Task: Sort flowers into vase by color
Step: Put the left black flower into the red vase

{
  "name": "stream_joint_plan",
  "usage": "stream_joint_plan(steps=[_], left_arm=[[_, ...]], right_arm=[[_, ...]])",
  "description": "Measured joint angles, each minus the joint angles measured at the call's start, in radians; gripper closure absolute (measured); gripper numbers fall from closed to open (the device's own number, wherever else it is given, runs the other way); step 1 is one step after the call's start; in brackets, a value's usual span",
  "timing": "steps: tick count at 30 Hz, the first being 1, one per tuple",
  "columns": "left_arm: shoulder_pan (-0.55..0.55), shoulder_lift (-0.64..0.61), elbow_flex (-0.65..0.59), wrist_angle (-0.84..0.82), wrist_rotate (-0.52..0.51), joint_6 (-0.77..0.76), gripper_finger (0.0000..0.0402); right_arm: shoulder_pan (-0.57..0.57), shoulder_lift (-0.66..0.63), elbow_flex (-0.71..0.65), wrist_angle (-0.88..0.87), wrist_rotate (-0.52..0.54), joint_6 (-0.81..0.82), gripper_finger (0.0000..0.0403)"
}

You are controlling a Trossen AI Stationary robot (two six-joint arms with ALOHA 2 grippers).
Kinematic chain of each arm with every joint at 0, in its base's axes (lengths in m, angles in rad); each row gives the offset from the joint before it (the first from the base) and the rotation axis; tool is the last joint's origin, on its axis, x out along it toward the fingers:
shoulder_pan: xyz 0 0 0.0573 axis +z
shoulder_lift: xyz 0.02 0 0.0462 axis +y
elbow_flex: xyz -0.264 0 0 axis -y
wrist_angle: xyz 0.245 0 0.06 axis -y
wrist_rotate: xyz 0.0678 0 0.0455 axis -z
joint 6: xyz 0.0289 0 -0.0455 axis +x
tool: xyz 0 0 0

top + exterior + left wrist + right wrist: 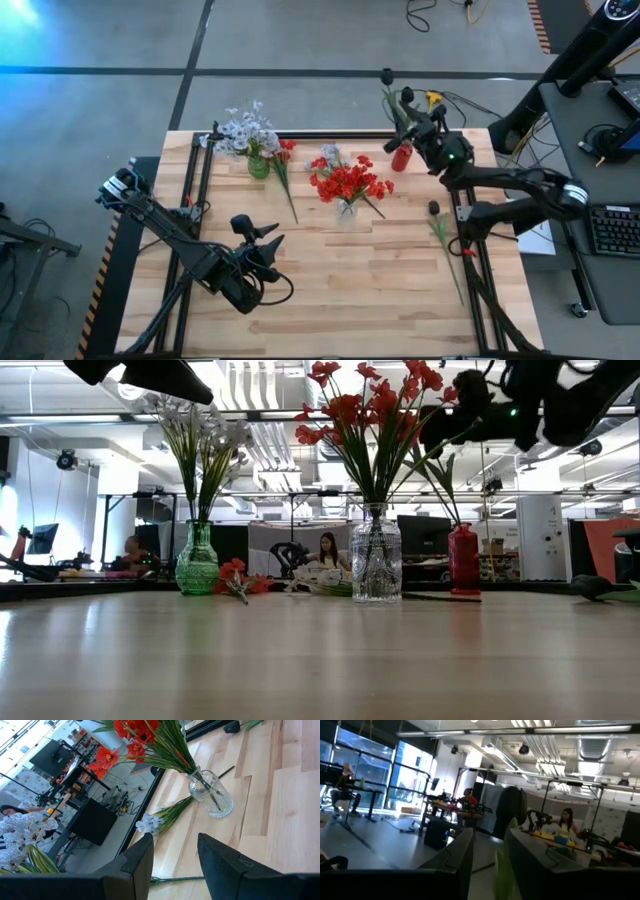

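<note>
Jaws of the right gripper, parted around a dark flower over the far-right red vase, should have released only with the stem inside; left gripper waited spread, near-left.

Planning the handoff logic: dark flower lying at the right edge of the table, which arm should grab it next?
Right, probably. The dark flower lies beside the right arm's base, while the right pincer is above the red vase. The left pincer waits across the table, near the front.
</note>
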Motion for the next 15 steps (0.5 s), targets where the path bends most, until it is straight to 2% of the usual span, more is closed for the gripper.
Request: stream_joint_plan(steps=[4, 6, 10, 15], left_arm=[[0.0, 0.0, 0.0, -0.001, 0.0, 0.0, 0.0265], [0.0, 0.0, 0.0, -0.002, 0.0, 0.003, 0.0265], [0.0, 0.0, 0.0, -0.002, 0.0, 0.011, 0.0265], [0.0, 0.0, 0.0, -0.001, 0.0, 0.011, 0.0265]], right_arm=[[0.035, -0.103, 0.016, -0.152, 0.079, 0.037, 0.0284], [0.044, -0.143, 0.05, -0.261, 0.081, 0.092, 0.0282], [0.058, -0.171, 0.17, -0.519, 0.081, 0.173, 0.0277], [0.059, -0.146, 0.377, -0.877, 0.082, 0.26, 0.0258]])
